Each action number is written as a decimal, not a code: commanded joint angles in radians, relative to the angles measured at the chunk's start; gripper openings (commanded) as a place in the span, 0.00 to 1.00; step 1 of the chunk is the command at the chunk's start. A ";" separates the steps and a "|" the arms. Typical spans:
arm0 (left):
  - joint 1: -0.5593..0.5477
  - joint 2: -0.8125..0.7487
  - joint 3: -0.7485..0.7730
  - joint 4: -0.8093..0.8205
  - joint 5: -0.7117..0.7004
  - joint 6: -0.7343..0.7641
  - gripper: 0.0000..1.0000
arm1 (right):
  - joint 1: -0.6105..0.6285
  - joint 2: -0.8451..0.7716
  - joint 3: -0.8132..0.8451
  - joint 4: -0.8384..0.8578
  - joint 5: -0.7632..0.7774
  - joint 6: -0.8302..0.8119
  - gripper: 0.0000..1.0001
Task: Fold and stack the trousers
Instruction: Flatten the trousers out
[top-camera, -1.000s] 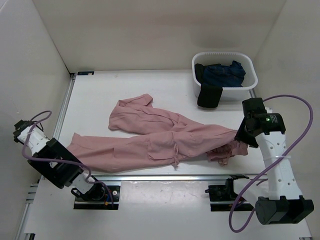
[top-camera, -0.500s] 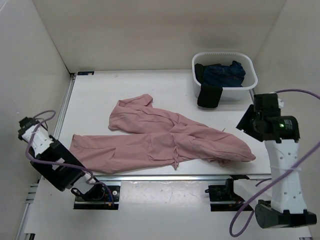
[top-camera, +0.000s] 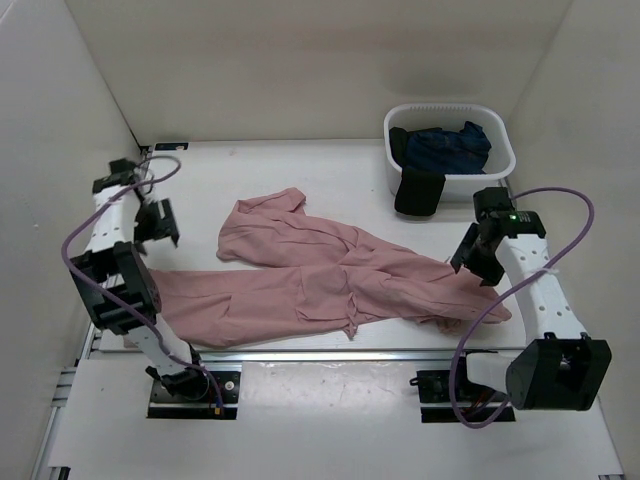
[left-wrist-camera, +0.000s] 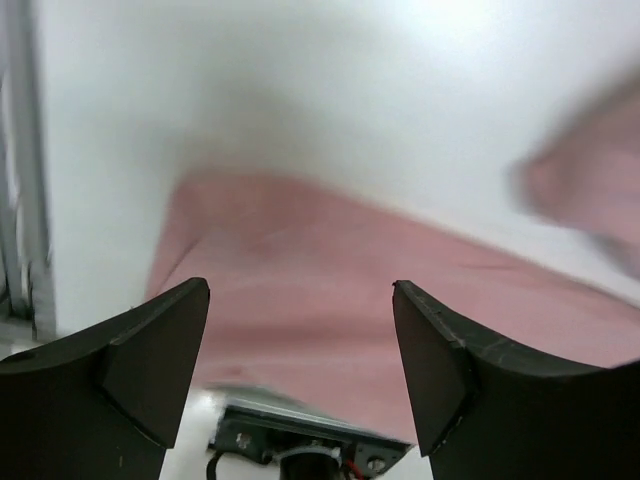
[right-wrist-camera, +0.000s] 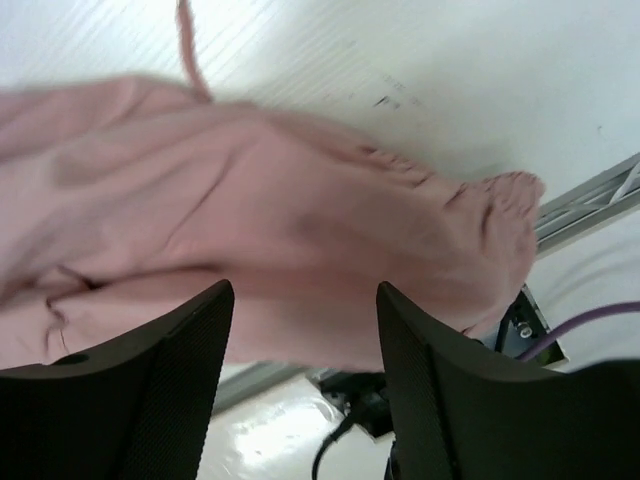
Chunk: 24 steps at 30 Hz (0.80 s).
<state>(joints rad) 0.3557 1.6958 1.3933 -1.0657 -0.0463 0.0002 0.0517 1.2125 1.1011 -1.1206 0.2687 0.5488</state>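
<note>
The dusty-pink trousers (top-camera: 330, 280) lie spread across the table, waist end at the right and one leg reaching to the left front. The other leg bends back toward the middle. My left gripper (top-camera: 160, 228) hangs open at the far left, above and behind that leg's end. In the left wrist view the left gripper (left-wrist-camera: 300, 288) has nothing between its fingers and the pink leg (left-wrist-camera: 330, 260) is below. My right gripper (top-camera: 473, 265) hovers open over the waist end. Seen from the right wrist, the right gripper (right-wrist-camera: 305, 288) is empty, with gathered pink fabric (right-wrist-camera: 250, 200) beneath.
A white bin (top-camera: 500, 165) stands at the back right with a dark navy garment (top-camera: 445, 145) inside. A black garment (top-camera: 418, 190) hangs over its front wall. A metal rail (top-camera: 300, 352) runs along the table's front edge.
Both grippers have opened and let go of the trousers. The left arm swung from the front left up to the far left side. The right gripper moved right, then came back lower over the waist end.
</note>
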 joint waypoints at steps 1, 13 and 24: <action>-0.170 0.016 0.191 0.000 0.160 0.000 0.87 | -0.099 -0.019 -0.013 0.093 0.037 0.022 0.65; -0.512 0.429 0.383 0.058 0.100 0.000 0.97 | -0.306 0.130 -0.171 0.261 -0.150 0.062 0.96; -0.523 0.349 0.191 0.079 0.044 0.000 0.14 | -0.306 0.130 -0.349 0.381 -0.422 0.082 0.15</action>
<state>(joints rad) -0.1726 2.1345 1.6192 -0.9863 0.0429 0.0002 -0.2535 1.3525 0.7605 -0.7971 -0.0353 0.6228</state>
